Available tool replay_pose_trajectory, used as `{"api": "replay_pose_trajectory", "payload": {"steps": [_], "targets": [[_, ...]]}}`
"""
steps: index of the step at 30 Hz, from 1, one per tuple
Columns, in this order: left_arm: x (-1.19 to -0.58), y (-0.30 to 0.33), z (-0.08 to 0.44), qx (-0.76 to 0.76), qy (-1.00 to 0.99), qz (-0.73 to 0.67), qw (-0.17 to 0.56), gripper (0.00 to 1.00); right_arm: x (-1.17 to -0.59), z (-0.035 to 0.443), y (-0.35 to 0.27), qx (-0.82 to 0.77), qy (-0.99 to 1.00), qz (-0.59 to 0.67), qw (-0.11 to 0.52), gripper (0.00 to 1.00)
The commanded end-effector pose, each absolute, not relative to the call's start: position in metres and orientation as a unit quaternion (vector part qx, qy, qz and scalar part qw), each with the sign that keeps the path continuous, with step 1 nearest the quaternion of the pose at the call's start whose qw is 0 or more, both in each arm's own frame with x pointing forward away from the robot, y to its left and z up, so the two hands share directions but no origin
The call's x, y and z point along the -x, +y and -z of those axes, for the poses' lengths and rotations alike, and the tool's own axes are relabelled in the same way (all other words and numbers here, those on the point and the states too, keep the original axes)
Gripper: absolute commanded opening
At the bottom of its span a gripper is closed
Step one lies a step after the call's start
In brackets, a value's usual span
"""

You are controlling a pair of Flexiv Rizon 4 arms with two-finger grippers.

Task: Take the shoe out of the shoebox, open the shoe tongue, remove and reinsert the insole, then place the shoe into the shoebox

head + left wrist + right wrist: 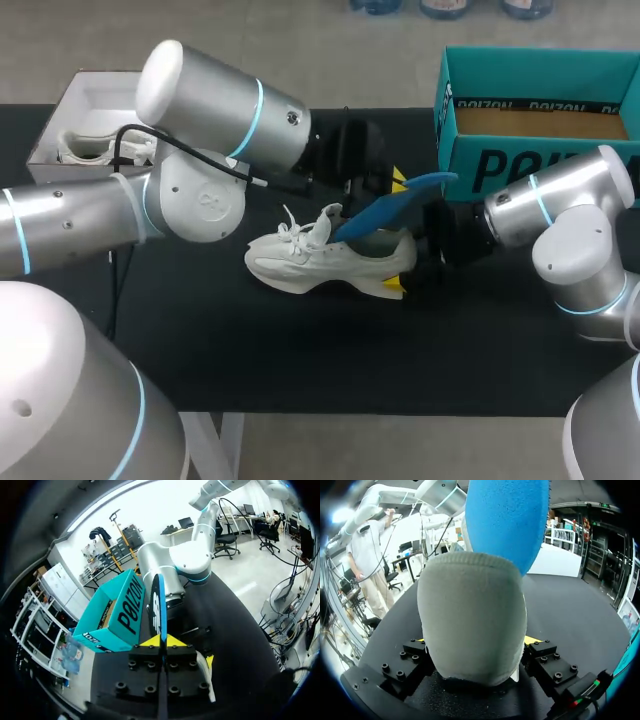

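Note:
A white shoe (310, 262) lies on its sole in the middle of the black table (300, 360), toe toward my left arm. My right gripper (405, 264) is shut on its heel (472, 625), a yellow-tipped finger on each side (534, 640). A blue insole (395, 205) rises at a slant out of the shoe's mouth toward the shoebox. My left gripper (398, 184) is shut on the insole above the heel. In the left wrist view the insole (159, 611) stands edge-on between the yellow tips (161, 641). The insole (507, 520) towers over the heel in the right wrist view.
The teal shoebox (470, 160) stands open at the back right, behind my right arm; it shows also in the left wrist view (117, 612). A white box lid (85, 105) holding a pale object sits at the back left.

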State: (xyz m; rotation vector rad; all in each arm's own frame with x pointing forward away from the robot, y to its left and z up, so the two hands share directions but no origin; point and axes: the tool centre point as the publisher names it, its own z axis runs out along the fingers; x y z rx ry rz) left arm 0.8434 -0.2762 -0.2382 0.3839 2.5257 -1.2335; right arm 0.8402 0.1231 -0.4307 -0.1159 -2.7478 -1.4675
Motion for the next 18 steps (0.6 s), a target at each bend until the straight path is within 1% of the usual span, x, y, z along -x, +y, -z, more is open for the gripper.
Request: {"api": "replay_pose_trajectory", "payload": {"steps": [1, 7, 15, 18], "targets": [[-0.843, -0.276, 0.239, -0.134, 0.879, 0.43, 0.152, 0.0, -0.839, 0.436, 0.125, 0.038, -0.882, 0.469, 0.012, 0.0], [-0.843, -0.276, 0.239, -0.134, 0.879, 0.43, 0.152, 0.0, -0.839, 0.436, 0.125, 0.038, -0.882, 0.469, 0.012, 0.0], [-0.804, -0.28, 0.192, -0.076, 0.856, 0.504, 0.081, 0.0, -0.839, 0.436, 0.125, 0.038, -0.882, 0.469, 0.012, 0.0], [-0.791, -0.276, 0.177, -0.051, 0.848, 0.522, 0.075, 0.0, -0.839, 0.436, 0.125, 0.038, -0.882, 0.469, 0.012, 0.0]]}}
